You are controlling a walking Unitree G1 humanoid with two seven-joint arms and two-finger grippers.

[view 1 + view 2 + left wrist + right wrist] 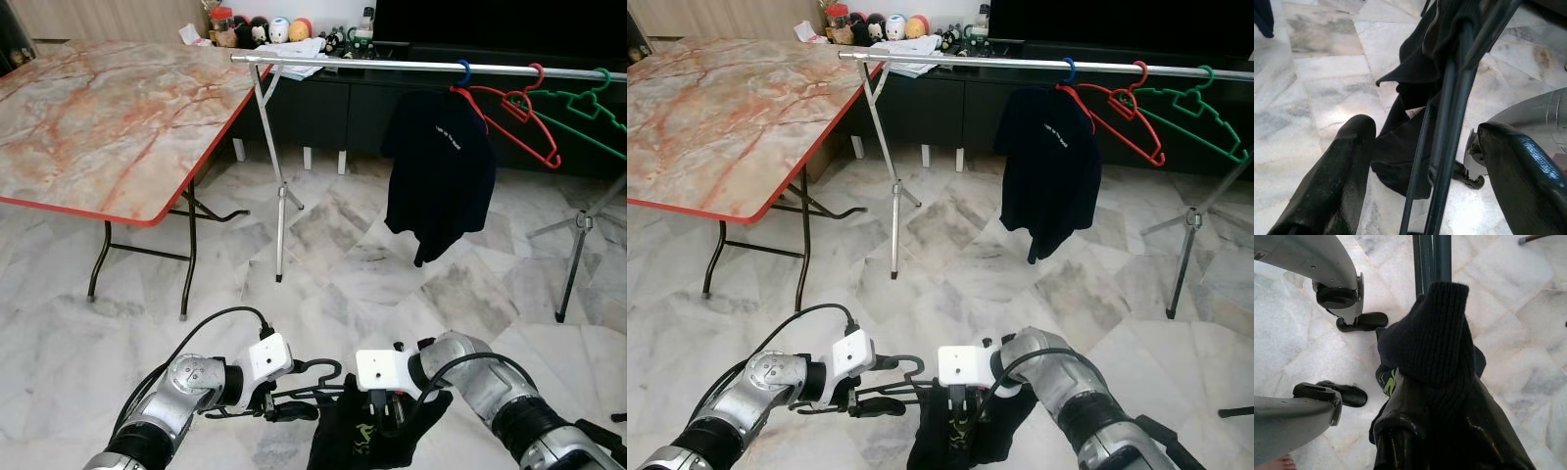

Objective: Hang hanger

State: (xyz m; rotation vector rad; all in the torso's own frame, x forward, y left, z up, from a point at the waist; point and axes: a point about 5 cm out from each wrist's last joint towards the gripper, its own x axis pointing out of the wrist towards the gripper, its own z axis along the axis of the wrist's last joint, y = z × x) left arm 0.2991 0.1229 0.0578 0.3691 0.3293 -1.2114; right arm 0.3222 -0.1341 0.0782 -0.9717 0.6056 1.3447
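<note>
- The right gripper (384,406) is clamped on the collar of a dark garment (358,436) draped over a dark hanger (313,373), low above the marble floor (323,255).
- The left gripper (277,403) has its fingers (1332,181) spread either side of the hanger's bars, steadying rather than gripping.
- The clothes rail (392,65), well ahead, has free room left of the hung black T-shirt (439,166).

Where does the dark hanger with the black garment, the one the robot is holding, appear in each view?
Left eye view: dark hanger with the black garment, bottom centre, between the left end effector and right end effector.
Right eye view: bottom centre.
Left wrist view: its bars run up the middle.
Right wrist view: bars at top centre, collar below.
Shared landmark: white marble floor.
</note>
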